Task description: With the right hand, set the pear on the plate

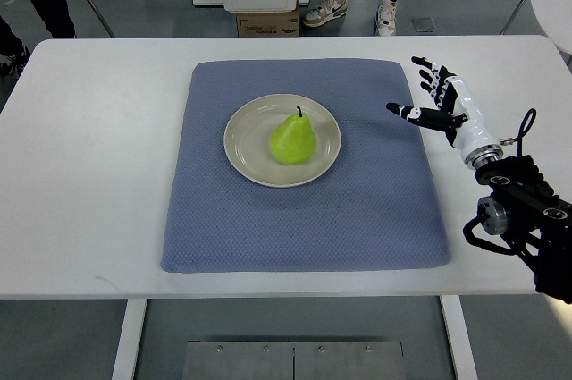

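Green pear (293,140) standing on plate (241,134), stem pointing up, well left of right hand (438,98), fingers spread, holding nothing.

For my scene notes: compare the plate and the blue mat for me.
The plate is round, cream and glossy; the blue mat is squarish, textured and soft-looking. The plate is much smaller and lies on the mat, which lies on the table. The plate carries the pear. Both lie flat.

1 pear (293,140), 1 plate (243,143), 1 mat (375,210), 1 table (80,183), 1 robot hand (440,98).
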Action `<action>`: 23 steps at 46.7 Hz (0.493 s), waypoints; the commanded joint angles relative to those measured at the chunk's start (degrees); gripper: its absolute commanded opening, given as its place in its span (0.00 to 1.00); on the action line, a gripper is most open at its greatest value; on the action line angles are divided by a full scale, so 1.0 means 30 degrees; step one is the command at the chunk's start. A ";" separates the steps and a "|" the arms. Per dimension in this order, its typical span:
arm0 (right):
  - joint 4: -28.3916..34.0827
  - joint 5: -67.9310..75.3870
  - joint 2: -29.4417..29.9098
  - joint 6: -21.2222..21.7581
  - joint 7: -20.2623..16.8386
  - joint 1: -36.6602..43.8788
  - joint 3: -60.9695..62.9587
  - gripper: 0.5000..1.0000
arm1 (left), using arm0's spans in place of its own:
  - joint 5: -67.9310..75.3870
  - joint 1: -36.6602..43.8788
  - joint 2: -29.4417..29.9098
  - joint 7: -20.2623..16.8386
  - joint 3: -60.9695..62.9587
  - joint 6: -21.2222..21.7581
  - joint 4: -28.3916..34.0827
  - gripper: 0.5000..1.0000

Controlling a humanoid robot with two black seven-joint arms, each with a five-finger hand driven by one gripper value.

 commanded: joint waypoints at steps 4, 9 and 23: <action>0.0749 0.0025 0.0016 0.0049 -0.1258 -0.0595 0.2350 0.97 | -0.0001 0.0002 0.0000 0.0001 0.0000 0.0000 -0.0001 1.00; 0.2329 0.0025 0.0045 0.0049 -0.1757 -0.1676 0.4225 1.00 | -0.0001 0.0002 0.0000 0.0001 0.0000 0.0000 -0.0001 1.00; 0.4324 0.0025 0.0778 0.0049 -0.1934 -0.3583 0.6660 1.00 | -0.0001 0.0002 0.0000 0.0001 0.0000 0.0000 -0.0001 1.00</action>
